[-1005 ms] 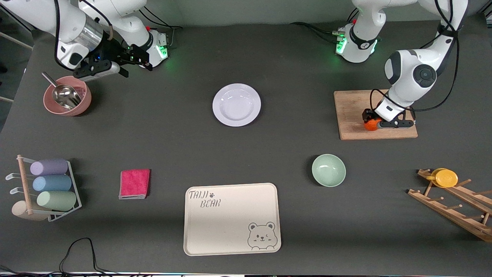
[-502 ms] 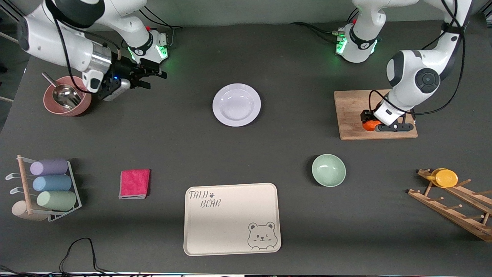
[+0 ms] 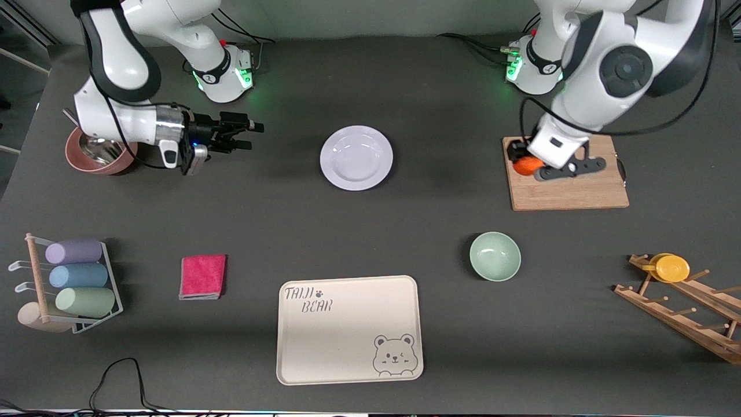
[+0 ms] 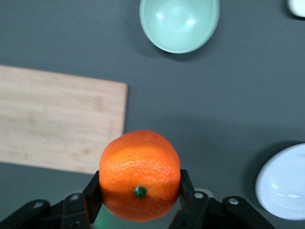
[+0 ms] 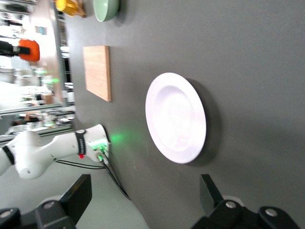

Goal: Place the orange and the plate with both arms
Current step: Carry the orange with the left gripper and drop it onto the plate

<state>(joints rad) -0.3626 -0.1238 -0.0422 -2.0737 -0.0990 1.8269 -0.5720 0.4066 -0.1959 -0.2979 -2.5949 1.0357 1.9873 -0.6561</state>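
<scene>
High front view, two wrist close-ups

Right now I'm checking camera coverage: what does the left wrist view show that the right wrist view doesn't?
Only the left wrist view: the stem end of the orange, facing the camera. Only the right wrist view: the open right gripper, a robot base and the yellow cup. Both share the held orange, plate, green bowl and cutting board.

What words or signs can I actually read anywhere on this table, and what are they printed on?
"TAIJI BEAR", with a small paw print after the first word: on the cream tray, at its corner toward the right arm's end of the table.
A winking bear face, a drawing and not text: on the same tray, at the corner nearest the front camera.
Nothing else readable shows.
</scene>
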